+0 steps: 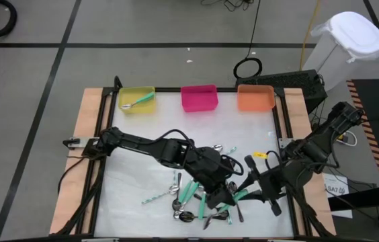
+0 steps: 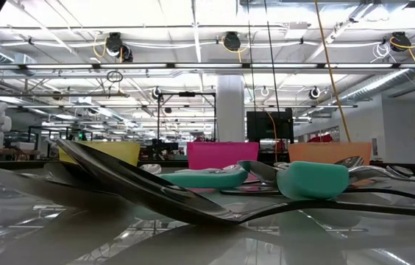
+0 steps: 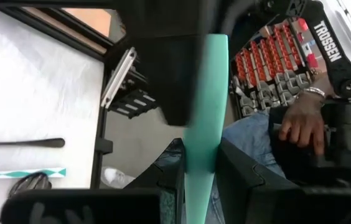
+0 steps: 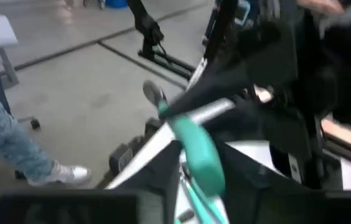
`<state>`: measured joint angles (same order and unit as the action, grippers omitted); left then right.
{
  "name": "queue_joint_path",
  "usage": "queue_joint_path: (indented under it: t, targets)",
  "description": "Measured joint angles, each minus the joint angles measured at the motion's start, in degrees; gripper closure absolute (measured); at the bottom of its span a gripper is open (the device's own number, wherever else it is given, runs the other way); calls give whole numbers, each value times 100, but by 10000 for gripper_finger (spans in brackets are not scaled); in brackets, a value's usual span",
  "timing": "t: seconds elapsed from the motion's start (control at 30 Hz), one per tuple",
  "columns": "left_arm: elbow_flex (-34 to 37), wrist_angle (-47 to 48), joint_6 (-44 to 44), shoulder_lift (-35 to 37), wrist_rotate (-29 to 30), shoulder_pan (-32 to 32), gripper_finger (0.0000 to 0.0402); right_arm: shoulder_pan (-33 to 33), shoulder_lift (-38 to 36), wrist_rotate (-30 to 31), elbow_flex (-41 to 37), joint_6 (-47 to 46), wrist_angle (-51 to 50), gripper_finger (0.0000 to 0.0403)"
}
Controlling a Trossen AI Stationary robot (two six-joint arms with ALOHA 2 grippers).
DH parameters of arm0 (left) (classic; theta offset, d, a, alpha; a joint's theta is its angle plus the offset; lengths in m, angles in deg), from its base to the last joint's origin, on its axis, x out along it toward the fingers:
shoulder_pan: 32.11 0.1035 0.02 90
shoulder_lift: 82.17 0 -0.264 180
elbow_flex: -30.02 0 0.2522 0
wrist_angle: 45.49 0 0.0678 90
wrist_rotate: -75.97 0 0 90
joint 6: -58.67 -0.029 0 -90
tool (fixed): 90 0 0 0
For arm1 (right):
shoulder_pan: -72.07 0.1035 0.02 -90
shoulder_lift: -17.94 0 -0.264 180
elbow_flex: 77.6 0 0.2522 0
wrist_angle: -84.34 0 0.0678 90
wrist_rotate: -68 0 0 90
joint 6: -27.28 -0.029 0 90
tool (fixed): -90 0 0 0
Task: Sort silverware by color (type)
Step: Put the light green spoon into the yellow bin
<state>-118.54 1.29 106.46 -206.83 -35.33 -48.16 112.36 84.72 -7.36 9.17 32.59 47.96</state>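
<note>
progress: one teal spoon point(image 1: 138, 102) in yellow bin point(image 1: 138, 91) | rest piled on counter point(image 1: 142, 175) | left claw point(image 1: 218, 195) grips teal spoon point(image 3: 201, 124) | right claw point(image 1: 255, 190) has teal spoon point(image 4: 194, 146) between its fingers

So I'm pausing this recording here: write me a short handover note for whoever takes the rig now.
Left gripper: shut on a teal-handled spoon, over the spoon pile at the near middle of the table.
Right gripper: raised over the pile's right edge with a teal-handled spoon between its fingers; whether it is clamped I cannot tell.
Done: one teal-handled spoon lies in the yellow bin.
Left: the pink bin and orange bin show no spoons from above; teal, silver and dark spoons remain mixed in the pile.
A person's hand shows beyond the table.
</note>
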Motion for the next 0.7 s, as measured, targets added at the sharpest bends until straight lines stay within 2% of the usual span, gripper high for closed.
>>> queue_joint_path:
  t: [0.13,0.27,0.7]
  targets:
    - [2,-1,17,-4,33,0,341,1,-5,11,0,35,183,255]
    - [2,-11,30,-7,33,0,341,56,-6,13,0,185,360,244]
    - [2,-26,46,-9,-173,-4,341,74,-2,-142,0,323,226,321]
